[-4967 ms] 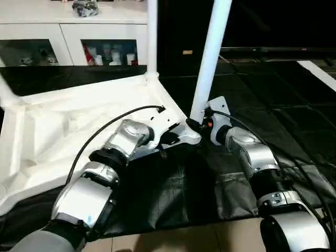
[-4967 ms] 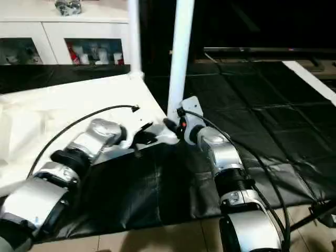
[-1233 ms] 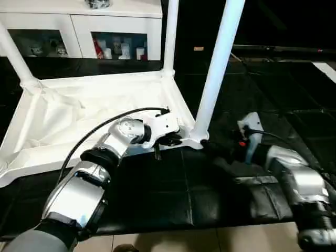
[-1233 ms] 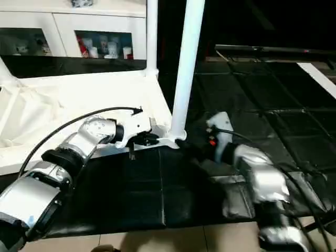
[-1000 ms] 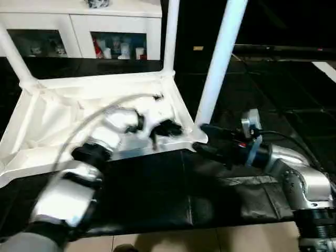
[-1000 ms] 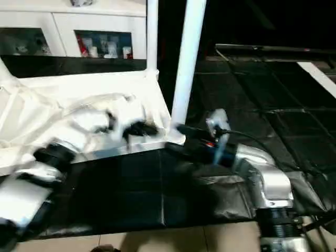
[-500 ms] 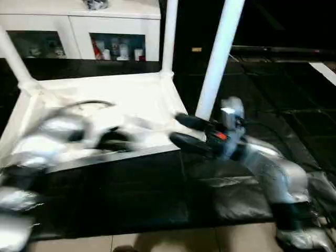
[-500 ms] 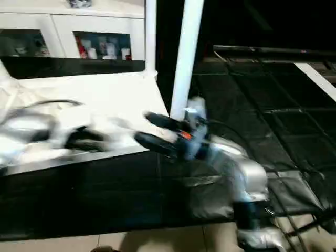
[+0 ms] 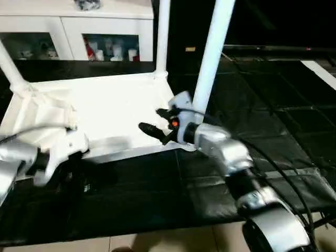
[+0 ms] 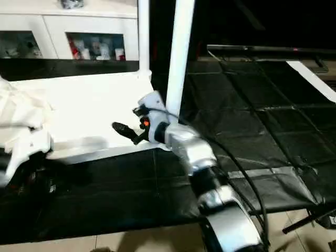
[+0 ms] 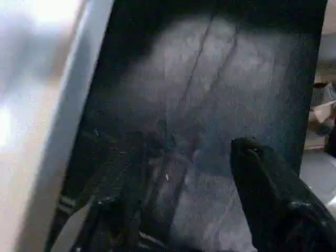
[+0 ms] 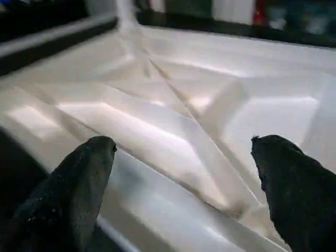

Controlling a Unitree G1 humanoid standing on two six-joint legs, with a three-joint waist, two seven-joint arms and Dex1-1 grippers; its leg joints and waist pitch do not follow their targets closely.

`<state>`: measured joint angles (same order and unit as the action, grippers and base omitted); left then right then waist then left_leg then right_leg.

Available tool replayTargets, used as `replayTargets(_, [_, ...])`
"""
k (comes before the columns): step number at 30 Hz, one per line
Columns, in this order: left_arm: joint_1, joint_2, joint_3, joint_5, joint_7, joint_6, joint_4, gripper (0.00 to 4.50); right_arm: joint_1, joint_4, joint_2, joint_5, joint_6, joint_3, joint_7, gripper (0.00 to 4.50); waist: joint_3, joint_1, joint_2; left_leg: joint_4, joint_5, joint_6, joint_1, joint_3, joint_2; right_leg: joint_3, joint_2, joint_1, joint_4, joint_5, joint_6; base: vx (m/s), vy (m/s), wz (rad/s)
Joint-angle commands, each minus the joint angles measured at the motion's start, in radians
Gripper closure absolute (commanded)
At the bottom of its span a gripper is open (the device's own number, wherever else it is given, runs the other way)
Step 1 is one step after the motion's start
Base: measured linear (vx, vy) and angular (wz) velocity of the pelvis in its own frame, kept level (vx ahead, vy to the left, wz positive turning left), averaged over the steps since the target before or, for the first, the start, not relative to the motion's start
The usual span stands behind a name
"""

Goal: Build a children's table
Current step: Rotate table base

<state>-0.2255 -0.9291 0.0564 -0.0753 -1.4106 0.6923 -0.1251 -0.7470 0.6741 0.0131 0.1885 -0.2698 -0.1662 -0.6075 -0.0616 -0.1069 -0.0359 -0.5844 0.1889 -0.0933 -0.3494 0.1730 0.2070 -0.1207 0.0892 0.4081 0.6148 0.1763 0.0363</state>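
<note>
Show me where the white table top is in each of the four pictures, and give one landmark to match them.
Left eye view: the table top lies upside down, left of centre.
Right eye view: in the left half.
Left wrist view: its pale edge, beside the black mat.
Right wrist view: its ribbed underside, ahead of the right pincer.
Shared landmark: the top's near edge against the black mat.

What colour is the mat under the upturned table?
Black, with a grid of seams; the mat shows best in the left eye view.
</note>
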Motion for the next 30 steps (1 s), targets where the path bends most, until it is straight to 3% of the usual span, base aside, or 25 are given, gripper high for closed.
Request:
replayTargets(1, [0.021, -0.029, 0.011, -0.001, 0.025, 0.031, -0.045, 1.42, -0.040, 0.095, 0.012, -0.031, 0.045, 0.010, 0.069, 0.00, 0.064, 0.007, 0.031, 0.082, 0.216, -0.053, 0.009, -0.011, 0.030, 0.075, 0.067, -0.051, -0.058, 0.208, 0.183, 0.000, 0.000, 0.00])
replayTargets(3, [0.040, -0.035, 0.020, -0.005, 0.039, 0.056, -0.068, 1.33, -0.059, 0.164, 0.017, -0.062, 0.082, 0.012, 0.141, 0.00, 0.063, 0.012, 0.026, 0.082, 0.209, -0.058, 0.008, -0.010, 0.030, 0.075, 0.068, -0.050, -0.055, 0.204, 0.193, 0.000, 0.000, 0.00])
replayTargets(7, [0.052, -0.031, 0.030, 0.000, 0.069, 0.078, -0.087, 1.02, -0.090, 0.270, 0.023, -0.102, 0.152, 0.014, 0.212, 0.00, 0.063, 0.013, 0.029, 0.080, 0.222, -0.059, 0.010, -0.008, 0.028, 0.076, 0.065, -0.050, -0.057, 0.205, 0.190, 0.000, 0.000, 0.00])
replayTargets(9, [0.020, 0.001, 0.043, 0.066, 0.152, 0.044, -0.025, 0.76, -0.100, 0.308, 0.014, -0.131, 0.185, 0.009, 0.259, 0.00, 0.063, 0.013, 0.029, 0.079, 0.221, -0.059, 0.011, -0.006, 0.028, 0.076, 0.061, -0.048, -0.058, 0.194, 0.186, 0.000, 0.000, 0.00])
replayTargets(13, [0.004, 0.008, 0.065, 0.095, 0.202, 0.030, 0.004, 0.44, -0.126, 0.388, -0.011, -0.161, 0.224, 0.020, 0.367, 0.00, 0.066, 0.010, 0.032, 0.077, 0.219, -0.069, 0.012, -0.008, 0.027, 0.075, 0.062, -0.051, -0.053, 0.178, 0.181, 0.000, 0.000, 0.00])
replayTargets(20, [-0.029, 0.048, 0.087, 0.118, 0.288, -0.002, 0.033, 0.44, -0.158, 0.485, -0.065, -0.173, 0.277, 0.066, 0.444, 0.00, 0.070, -0.004, 0.030, 0.071, 0.231, -0.069, 0.015, -0.003, 0.025, 0.075, 0.060, -0.049, -0.050, 0.151, 0.184, 0.000, 0.000, 0.00])
replayTargets(21, [-0.043, 0.075, 0.096, 0.125, 0.311, -0.009, 0.041, 0.44, -0.160, 0.494, -0.086, -0.175, 0.285, 0.072, 0.442, 0.00, 0.069, -0.003, 0.028, 0.072, 0.226, -0.065, 0.009, -0.005, 0.025, 0.075, 0.060, -0.053, -0.050, 0.149, 0.181, 0.000, 0.000, 0.00])
replayTargets(23, [-0.053, 0.101, 0.101, 0.128, 0.330, -0.016, 0.046, 0.44, -0.160, 0.501, -0.106, -0.176, 0.290, 0.077, 0.439, 0.00, 0.069, -0.009, 0.028, 0.069, 0.240, -0.064, 0.016, -0.003, 0.026, 0.075, 0.061, -0.050, -0.054, 0.176, 0.175, 0.000, 0.000, 0.00])
replayTargets(24, [-0.063, 0.127, 0.102, 0.126, 0.348, -0.021, 0.051, 0.44, -0.160, 0.507, -0.128, -0.175, 0.296, 0.083, 0.437, 0.00, 0.069, -0.008, 0.026, 0.069, 0.231, -0.060, 0.008, -0.004, 0.024, 0.075, 0.061, -0.054, -0.052, 0.178, 0.174, 0.000, 0.000, 0.00])
replayTargets(26, [-0.087, 0.174, 0.100, 0.119, 0.398, -0.039, 0.068, 0.44, -0.161, 0.531, -0.181, -0.175, 0.317, 0.095, 0.425, 0.00, 0.070, -0.015, 0.026, 0.066, 0.232, -0.058, 0.011, -0.002, 0.025, 0.074, 0.062, -0.052, -0.055, 0.190, 0.170, 0.000, 0.000, 0.00])
replayTargets(30, [-0.110, 0.245, 0.097, 0.100, 0.461, -0.072, 0.082, 0.44, -0.164, 0.559, -0.257, -0.177, 0.353, 0.111, 0.388, 0.00, 0.074, -0.024, 0.020, 0.061, 0.215, -0.044, 0.006, -0.001, 0.022, 0.072, 0.059, -0.054, -0.051, 0.166, 0.173, 0.000, 0.000, 0.00])
